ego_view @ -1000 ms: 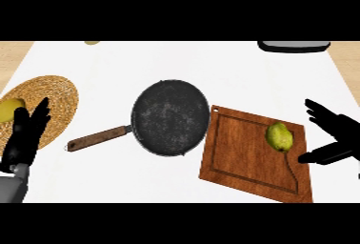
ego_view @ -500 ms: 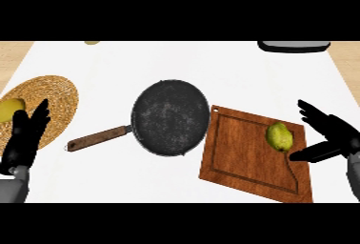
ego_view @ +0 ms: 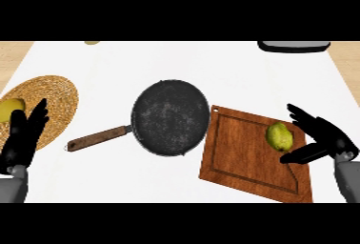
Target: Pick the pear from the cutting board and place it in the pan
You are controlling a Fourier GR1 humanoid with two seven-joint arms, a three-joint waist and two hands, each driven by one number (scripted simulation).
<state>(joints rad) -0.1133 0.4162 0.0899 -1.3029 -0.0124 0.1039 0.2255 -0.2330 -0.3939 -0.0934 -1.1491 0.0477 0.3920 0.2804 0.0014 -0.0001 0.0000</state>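
White counter (ego_view: 211, 66) fills your view from the head camera, with tan flooring showing at the far corners. Your pear (ego_view: 279, 136) lies on the wooden cutting board (ego_view: 243, 157), near the board's right edge. Dark pan (ego_view: 171, 117) sits just left of the board, its rim meeting the board's upper left corner; its brown handle points down-left. Your right hand (ego_view: 325, 138) is just beside the pear on its right, fingers spread and straight, thumb reaching over the board's edge below the fruit, nothing held. Whether it touches the pear, you cannot tell. Your left hand (ego_view: 24, 135) rests at the left edge, fingers up and relaxed, holding nothing, over a woven straw mat (ego_view: 60, 102) where a yellow-green fruit (ego_view: 10, 108) lies.
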